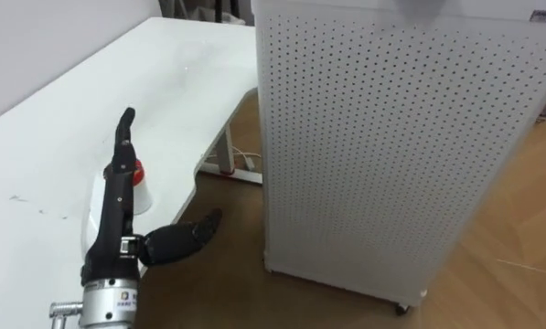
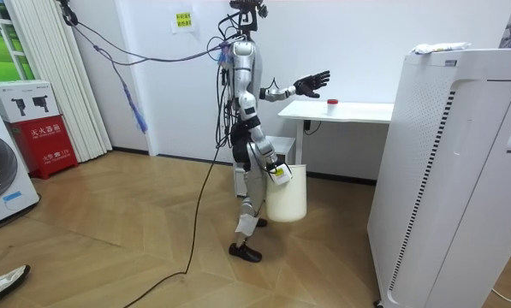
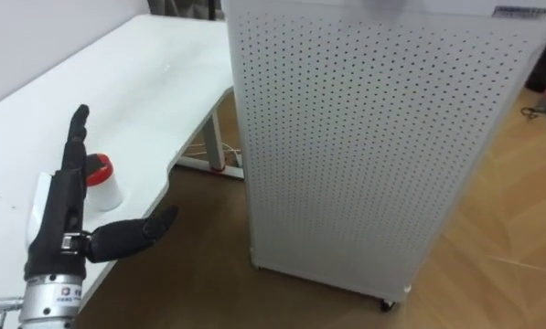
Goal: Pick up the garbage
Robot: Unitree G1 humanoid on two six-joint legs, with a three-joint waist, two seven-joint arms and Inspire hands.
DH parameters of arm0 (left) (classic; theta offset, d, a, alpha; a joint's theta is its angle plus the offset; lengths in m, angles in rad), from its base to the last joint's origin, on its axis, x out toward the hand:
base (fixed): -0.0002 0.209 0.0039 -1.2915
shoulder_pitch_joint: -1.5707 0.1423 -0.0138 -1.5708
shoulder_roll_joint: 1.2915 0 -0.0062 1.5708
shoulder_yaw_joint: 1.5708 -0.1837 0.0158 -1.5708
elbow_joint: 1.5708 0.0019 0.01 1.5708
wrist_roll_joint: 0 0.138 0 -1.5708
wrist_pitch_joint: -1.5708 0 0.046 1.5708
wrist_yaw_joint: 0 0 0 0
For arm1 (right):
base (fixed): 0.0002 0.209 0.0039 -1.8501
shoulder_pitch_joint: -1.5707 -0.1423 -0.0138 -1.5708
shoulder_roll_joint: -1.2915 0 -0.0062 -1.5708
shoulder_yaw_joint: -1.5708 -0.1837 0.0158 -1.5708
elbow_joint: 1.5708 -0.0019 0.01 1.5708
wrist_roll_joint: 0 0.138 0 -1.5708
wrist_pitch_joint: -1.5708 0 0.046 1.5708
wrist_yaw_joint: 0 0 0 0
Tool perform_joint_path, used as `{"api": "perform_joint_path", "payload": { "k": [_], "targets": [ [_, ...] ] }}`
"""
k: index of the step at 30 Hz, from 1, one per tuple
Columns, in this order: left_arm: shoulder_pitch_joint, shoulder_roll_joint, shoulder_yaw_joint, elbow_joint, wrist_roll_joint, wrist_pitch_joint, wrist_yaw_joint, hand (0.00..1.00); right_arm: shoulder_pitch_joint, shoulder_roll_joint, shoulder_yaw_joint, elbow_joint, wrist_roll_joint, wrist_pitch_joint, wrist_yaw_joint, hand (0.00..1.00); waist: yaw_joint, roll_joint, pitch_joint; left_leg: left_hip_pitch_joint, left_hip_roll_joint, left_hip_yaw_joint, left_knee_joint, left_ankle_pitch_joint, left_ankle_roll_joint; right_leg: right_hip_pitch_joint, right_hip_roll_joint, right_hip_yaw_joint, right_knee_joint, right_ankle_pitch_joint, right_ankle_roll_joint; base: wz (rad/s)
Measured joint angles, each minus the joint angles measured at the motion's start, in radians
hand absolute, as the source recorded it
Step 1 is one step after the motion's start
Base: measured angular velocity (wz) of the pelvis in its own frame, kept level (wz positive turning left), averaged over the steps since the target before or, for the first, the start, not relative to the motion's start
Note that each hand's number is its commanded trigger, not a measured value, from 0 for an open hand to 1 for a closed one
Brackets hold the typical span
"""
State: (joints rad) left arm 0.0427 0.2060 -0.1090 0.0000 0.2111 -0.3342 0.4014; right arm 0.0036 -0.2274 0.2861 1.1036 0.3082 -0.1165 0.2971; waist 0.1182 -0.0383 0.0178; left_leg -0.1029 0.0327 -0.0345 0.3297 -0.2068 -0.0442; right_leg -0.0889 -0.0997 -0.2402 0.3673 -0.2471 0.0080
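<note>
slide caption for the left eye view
Open left hand raised over the white table, red-capped bottle behind it, perforated cabinet alongside.

Both eye views look down from the head, close over the left hand (image 1: 111,215), desk (image 1: 53,119) and cabinet (image 1: 382,137); the room view, farther off, shares them side-on.

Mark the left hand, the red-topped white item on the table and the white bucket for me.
left hand (image 1: 115,215), left eye view, middle of the hand
red-topped white item (image 1: 144,196), left eye view, white body under the red top
white bucket (image 2: 288,197), room view, its side wall
</note>
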Motion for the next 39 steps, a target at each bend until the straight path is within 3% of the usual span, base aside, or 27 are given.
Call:
{"api": "perform_joint_path", "payload": {
  "k": [5, 11, 19, 31, 39],
  "targets": [
    [0.0, 0.003, 0.0, -0.014, 0.007, -0.024, 0.008, 0.0, -0.002, 0.001, 0.006, 0.0, 0.0, -0.016, 0.005, 1.0, 0.006, -0.013, -0.001, 0.0, -0.006, -0.026, -0.006, 0.0, 0.0, 0.018, -0.003, -0.025, -0.013, 0.001, 0.002, 0.14],
    [0.005, 0.004, -0.001, -0.014, 0.007, -0.026, 0.013, 0.0, -0.005, -0.002, 0.006, 0.009, -0.008, -0.018, 0.013, 1.0, 0.012, -0.009, -0.0018, 0.002, -0.007, -0.033, -0.008, 0.0, 0.0, 0.039, -0.002, -0.045, -0.035, 0.003, 0.005, 0.09],
    [0.071, 0.007, 0.014, -0.011, 0.005, -0.027, 0.043, 0.0, -0.001, -0.003, 0.005, 0.02, -0.008, -0.015, 0.018, 1.0, 0.012, -0.004, -0.0019, 0.013, -0.008, -0.035, -0.025, 0.0, 0.0, 0.046, -0.003, -0.05, -0.044, 0.006, 0.008, 0.02],
    [0.081, 0.007, 0.03, -0.011, -0.007, -0.027, 0.066, 0.0, 0.009, -0.002, 0.005, 0.029, -0.008, -0.014, 0.046, 1.0, 0.012, -0.005, -0.0032, 0.017, -0.009, -0.051, -0.026, 0.0, 0.0, 0.067, 0.001, -0.061, -0.06, 0.009, 0.011, 0.03],
    [0.08, 0.006, 0.028, 0.073, -0.146, -0.026, 0.092, 0.0, 0.024, 0.002, 0.006, 0.015, -0.006, -0.013, 0.054, 1.0, -0.005, -0.014, -0.0067, 0.057, -0.009, -0.047, -0.044, 0.0, 0.0, 0.093, 0.0, -0.061, -0.072, 0.009, 0.011, -0.01]
  ]
}}
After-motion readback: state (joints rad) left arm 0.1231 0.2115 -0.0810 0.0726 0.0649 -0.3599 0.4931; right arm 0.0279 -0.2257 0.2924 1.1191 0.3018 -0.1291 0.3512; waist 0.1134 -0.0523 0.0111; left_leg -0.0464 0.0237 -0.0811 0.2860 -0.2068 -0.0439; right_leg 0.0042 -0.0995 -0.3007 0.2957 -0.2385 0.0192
